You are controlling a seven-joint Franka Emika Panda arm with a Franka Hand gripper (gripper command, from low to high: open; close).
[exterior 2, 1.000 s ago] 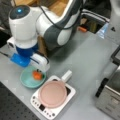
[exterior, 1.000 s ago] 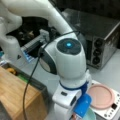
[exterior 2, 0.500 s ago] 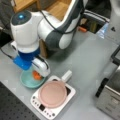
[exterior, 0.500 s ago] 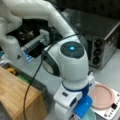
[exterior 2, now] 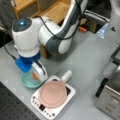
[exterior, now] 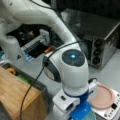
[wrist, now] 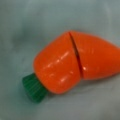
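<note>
Jaws cannot be made out in any view, so whether they are parted or closed I cannot tell; the gripper (exterior 2: 33,75) hangs low over a teal bowl (exterior 2: 26,82), its tips hidden behind the white hand housing. Directly beneath the jaws, inside that bowl, lies a toy carrot (wrist: 75,65), orange with a green stub and a slit across its middle, resting on the bowl's pale teal floor. Just beside the jaws, toward a front view's right, a pink pan (exterior 2: 52,93) sits on a white induction cooktop. Farther off stands a metal oven (exterior: 100,37), well apart from the bowl.
</note>
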